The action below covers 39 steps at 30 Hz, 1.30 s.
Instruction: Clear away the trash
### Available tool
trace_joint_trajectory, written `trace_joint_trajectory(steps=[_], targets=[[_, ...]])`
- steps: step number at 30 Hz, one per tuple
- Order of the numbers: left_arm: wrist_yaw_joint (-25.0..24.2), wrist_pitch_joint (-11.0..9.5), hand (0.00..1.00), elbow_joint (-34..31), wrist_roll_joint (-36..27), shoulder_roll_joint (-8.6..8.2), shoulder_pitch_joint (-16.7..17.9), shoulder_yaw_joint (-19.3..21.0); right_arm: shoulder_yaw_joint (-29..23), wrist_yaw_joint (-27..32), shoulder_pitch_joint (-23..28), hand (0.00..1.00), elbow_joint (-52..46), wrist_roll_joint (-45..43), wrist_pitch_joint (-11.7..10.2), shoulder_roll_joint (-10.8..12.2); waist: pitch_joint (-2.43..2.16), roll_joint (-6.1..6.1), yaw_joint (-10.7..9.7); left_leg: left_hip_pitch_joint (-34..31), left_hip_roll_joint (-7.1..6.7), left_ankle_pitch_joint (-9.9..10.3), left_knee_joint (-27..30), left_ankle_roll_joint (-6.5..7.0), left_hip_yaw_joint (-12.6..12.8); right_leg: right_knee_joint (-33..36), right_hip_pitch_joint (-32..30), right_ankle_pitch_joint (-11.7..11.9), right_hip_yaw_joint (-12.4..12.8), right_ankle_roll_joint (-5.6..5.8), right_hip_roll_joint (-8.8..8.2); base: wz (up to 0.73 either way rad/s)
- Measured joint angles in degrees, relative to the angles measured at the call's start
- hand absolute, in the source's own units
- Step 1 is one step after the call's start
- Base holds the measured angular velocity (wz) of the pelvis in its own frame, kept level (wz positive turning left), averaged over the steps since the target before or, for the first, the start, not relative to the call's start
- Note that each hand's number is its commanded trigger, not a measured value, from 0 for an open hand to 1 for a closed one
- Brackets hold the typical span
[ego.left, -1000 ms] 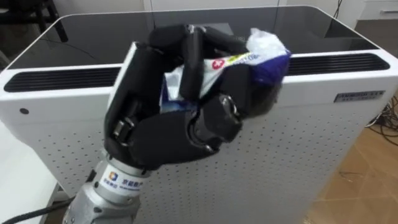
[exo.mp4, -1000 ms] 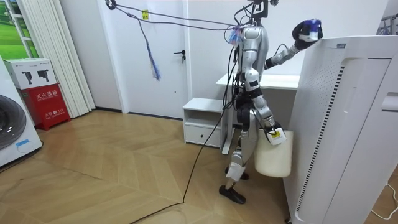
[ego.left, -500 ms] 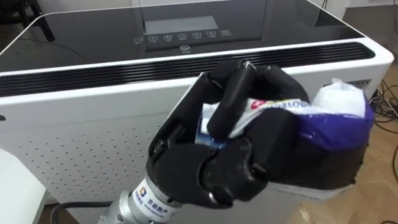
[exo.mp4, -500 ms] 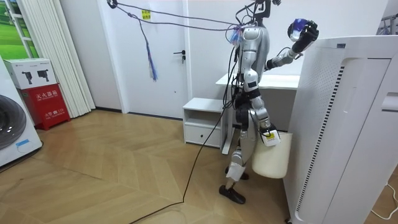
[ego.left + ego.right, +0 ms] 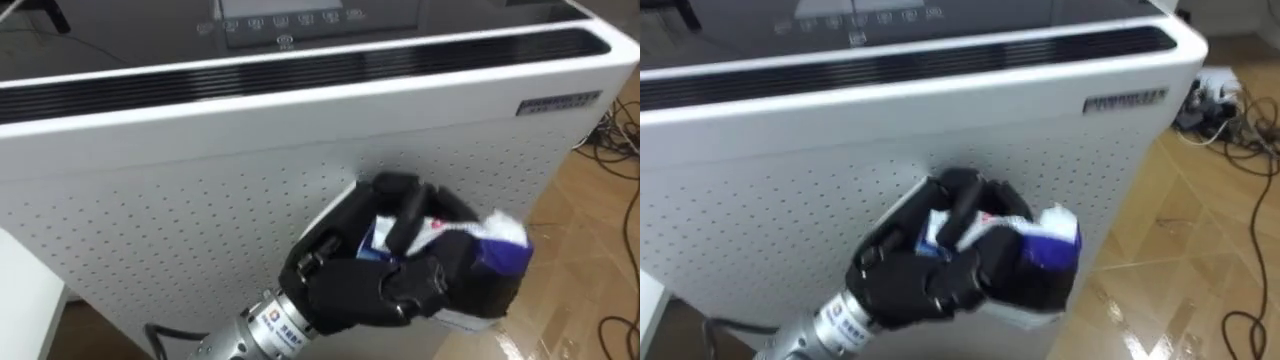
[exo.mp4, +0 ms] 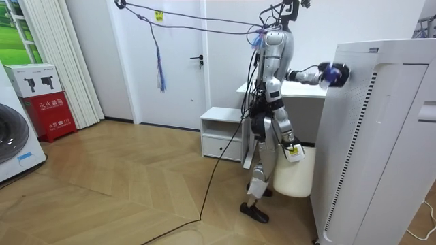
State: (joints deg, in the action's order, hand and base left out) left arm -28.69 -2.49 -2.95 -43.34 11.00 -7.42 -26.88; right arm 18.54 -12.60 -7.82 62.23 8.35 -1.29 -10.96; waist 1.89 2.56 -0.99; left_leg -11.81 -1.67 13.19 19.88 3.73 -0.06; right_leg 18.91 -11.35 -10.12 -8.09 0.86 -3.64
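Its black left hand point(image 5: 365, 285) is gripping a crumpled blue-and-white plastic wrapper point(image 5: 497, 256), fingers curled tight round it, holding it chest-high beside the tall white perforated appliance point(image 5: 180, 200), while the white plastic bin point(image 6: 294, 178) is hanging well below, down by its right hand point(image 6: 292, 147).

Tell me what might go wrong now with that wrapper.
1. The wrapper bulges past the curled fingers of the left hand; it might slip out.
2. That hand is close to the perforated front of the white appliance and may knock it.
3. The white bin hangs low at the right hand, so a drop may miss.
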Motion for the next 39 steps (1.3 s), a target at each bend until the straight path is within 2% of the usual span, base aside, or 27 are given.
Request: trace_joint_trajectory(steps=[4, 6, 11, 14, 18, 20, 23, 29, 36, 37, 38, 39], targets=[[0.03, -0.78, 1.0, 6.29, 8.16, 0.05, 0.1, 0.09, -0.03, 0.88, -0.96, 1.0, 0.46, 0.66, -0.57, -0.02, -0.08, 0.76, 0.36, -4.11, 0.23, -0.55, 0.97, -0.37, 0.16, 1.53, -4.38, 0.28, -0.48, -0.43, -0.03, 0.02], [0.55, -1.3, 1.0, 9.76, 15.38, 0.04, 0.12, 0.15, 0.03, 1.6, -1.51, 1.0, 0.55, 0.62, -1.1, 0.0, -0.12, 1.16, 0.78, -6.67, 0.46, -1.02, 1.23, -0.51, 1.04, 2.05, -7.23, 0.57, -0.37, -0.89, -0.27, -0.1], [3.57, -2.0, 1.0, 14.88, 25.37, 0.13, 0.16, 0.02, 0.33, 2.72, -3.03, 1.0, 0.72, 1.34, -1.93, 0.07, -0.03, 1.37, 1.48, -10.22, 0.73, -1.61, 2.0, -0.88, 1.43, 3.11, -11.31, 0.86, -0.3, -1.39, -0.28, -0.03], [5.61, -4.18, 1.0, 18.99, 29.37, -0.15, 0.14, -0.02, 0.32, 3.3, -3.81, 1.0, 0.75, 2.62, -2.54, 0.31, 0.11, 1.2, 1.4, -11.24, 0.75, -1.82, 2.01, -1.0, 1.58, 3.65, -12.66, 0.89, -0.17, -1.43, -0.29, 0.0], [8.58, -5.09, 1.0, 23.7, 32.87, -0.45, -0.04, -0.27, 0.34, 4.08, -4.81, 1.0, 0.62, 4.38, -2.54, 0.26, 0.27, 1.02, 1.29, -13.76, 0.78, -2.09, 2.67, -1.0, 1.69, 4.1, -15.07, 1.03, -0.03, -1.66, -0.38, 0.0], [10.89, -5.24, 1.0, 25.93, 34.64, -0.42, -0.16, -0.29, 0.35, 4.61, -6.12, 1.0, 0.61, 5.54, -2.54, 0.27, 0.58, 0.77, 1.3, -15.75, 0.84, -2.1, 3.53, -1.01, 1.85, 4.9, -17.08, 1.05, 0.02, -1.72, -0.42, 0.0], [13.27, -5.46, 1.0, 27.78, 37.74, -0.15, -0.23, -0.34, 0.37, 5.03, -7.71, 1.0, 0.63, 6.71, -2.84, 0.24, 0.79, 0.63, 1.35, -17.52, 0.82, -2.12, 4.01, -0.99, 2.07, 5.62, -19.13, 1.07, 0.09, -1.82, -0.51, 0.0], [17.36, -6.74, 1.0, 32.88, 44.47, -0.08, -1.84, 0.09, 0.35, 5.66, -8.44, 1.0, 0.24, 7.21, -3.06, 0.32, 0.87, 0.5, 1.45, -17.92, 0.85, -2.15, 3.87, -1.0, 2.45, 5.76, -19.8, 0.84, 0.29, -1.99, -0.54, -0.02], [19.21, -6.74, 0.98, 33.46, 46.47, 0.51, -1.82, 0.27, 0.34, 6.65, -9.32, 1.0, 0.04, 7.62, -3.07, 0.3, 0.87, 0.5, 1.51, -18.62, 0.85, -2.16, 3.85, -1.0, 2.51, 5.74, -20.52, 0.82, 0.47, -1.98, -0.54, 0.0], [19.32, -6.74, 0.73, 33.5, 46.48, 0.51, -1.8, 0.27, 0.36, 6.64, -9.28, 1.0, 0.04, 7.62, -3.07, 0.38, 0.86, 0.5, 1.54, -18.62, 0.85, -2.16, 3.85, -1.0, 2.51, 5.73, -20.53, 0.82, 0.5, -1.98, -0.53, 0.0], [19.48, -6.74, 0.54, 33.58, 46.45, 0.51, -1.83, 0.26, 0.47, 6.85, -9.29, 1.0, 0.04, 7.7, -3.07, 0.44, 0.86, 0.5, 1.57, -18.62, 0.85, -2.16, 3.85, -1.0, 2.53, 5.73, -20.53, 0.82, 0.56, -1.98, -0.52, 0.0], [19.61, -6.75, 0.0, 33.66, 46.45, 0.5, -1.84, 0.23, 0.53, 7.04, -9.29, 1.0, 0.05, 7.78, -3.07, 0.44, 0.86, 0.49, 1.57, -18.6, 0.85, -2.16, 3.85, -1.0, 2.54, 5.74, -20.52, 0.82, 0.6, -1.98, -0.52, 0.0]])
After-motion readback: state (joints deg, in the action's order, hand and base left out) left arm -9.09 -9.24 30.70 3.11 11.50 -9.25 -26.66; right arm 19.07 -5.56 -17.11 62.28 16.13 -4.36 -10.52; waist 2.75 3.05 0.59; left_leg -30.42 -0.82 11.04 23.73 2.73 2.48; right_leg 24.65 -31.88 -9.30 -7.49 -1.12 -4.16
